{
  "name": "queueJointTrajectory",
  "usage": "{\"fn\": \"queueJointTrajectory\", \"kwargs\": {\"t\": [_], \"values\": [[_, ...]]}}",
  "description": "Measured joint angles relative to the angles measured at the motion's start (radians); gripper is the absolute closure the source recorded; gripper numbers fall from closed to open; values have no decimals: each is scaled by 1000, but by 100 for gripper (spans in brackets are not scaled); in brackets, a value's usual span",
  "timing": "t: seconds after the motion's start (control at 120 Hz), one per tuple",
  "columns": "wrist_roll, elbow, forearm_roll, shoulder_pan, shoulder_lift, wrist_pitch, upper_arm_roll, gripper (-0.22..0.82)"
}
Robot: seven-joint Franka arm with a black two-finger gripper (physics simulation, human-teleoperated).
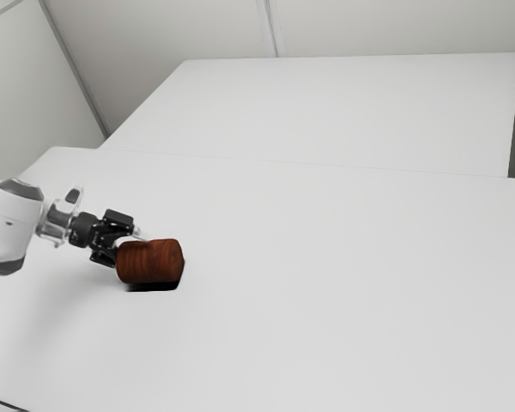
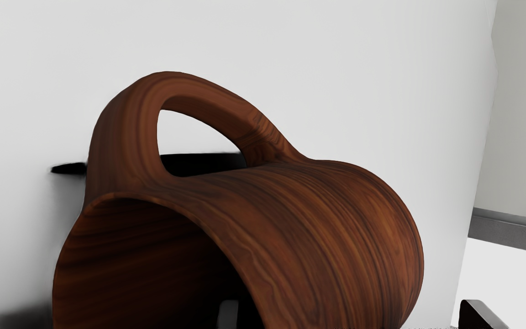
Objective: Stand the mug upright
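In the exterior view, the arm (image 1: pixel 7 225) comes in from the exterior view's left, low over the white table (image 1: pixel 326 283). Its black gripper (image 1: pixel 125 245) is at the near end of the brown wooden mug (image 1: pixel 151 261), which is on its side, its closed base toward the exterior view's right. A dark shadow (image 1: pixel 152 287) lies directly beneath the mug; whether the mug is resting on the table or slightly off it, I cannot tell. Beyond the table is another pale, flat surface (image 1: pixel 352 112), with light walls (image 1: pixel 180 26) behind.

In the wrist view, the mug's open mouth faces the gripper, and the body runs away from it, dark grain banding the outside. The handle (image 2: pixel 126 123) arches out from the body, and through its loop some table and a black patch of shadow can be seen. The claw is released — its two fingers stand well apart, with the side of the mug between them. One fingertip (image 2: pixel 229 314) is within the mouth; the other (image 2: pixel 478 315) is outside, with a visible gap between it and the mug's outer side. The mug is not clamped — and not upright.
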State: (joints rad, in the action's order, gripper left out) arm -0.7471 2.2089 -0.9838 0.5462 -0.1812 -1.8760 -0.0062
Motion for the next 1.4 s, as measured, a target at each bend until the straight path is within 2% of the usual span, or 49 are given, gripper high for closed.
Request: {"fn": "queueJointTrajectory", "kwargs": {"t": [0.125, 0.183, 0.267, 0.358, 0.475, 0.65, 0.825, 0.942, 1.183, 1.3, 1.4], "values": [[-49, 10, -47, 0, -1, 25, -3, 41], [-69, 11, -58, 0, 0, 33, -4, 51], [-93, 9, -58, 0, 1, 40, -6, 60], [-116, 9, -55, 1, 11, 44, -12, 64], [-139, 11, -50, 0, 64, 47, -33, 73], [-148, 6, -6, -31, 186, 44, -72, 76], [-81, -53, 196, -144, 253, 24, -71, 77], [6, -70, 391, -261, 306, 4, -70, 78], [247, -57, 742, -419, 383, -27, -74, 78], [373, 11, 849, -449, 438, -64, -97, 78], [470, 91, 923, -460, 456, -145, -106, 78]]}}
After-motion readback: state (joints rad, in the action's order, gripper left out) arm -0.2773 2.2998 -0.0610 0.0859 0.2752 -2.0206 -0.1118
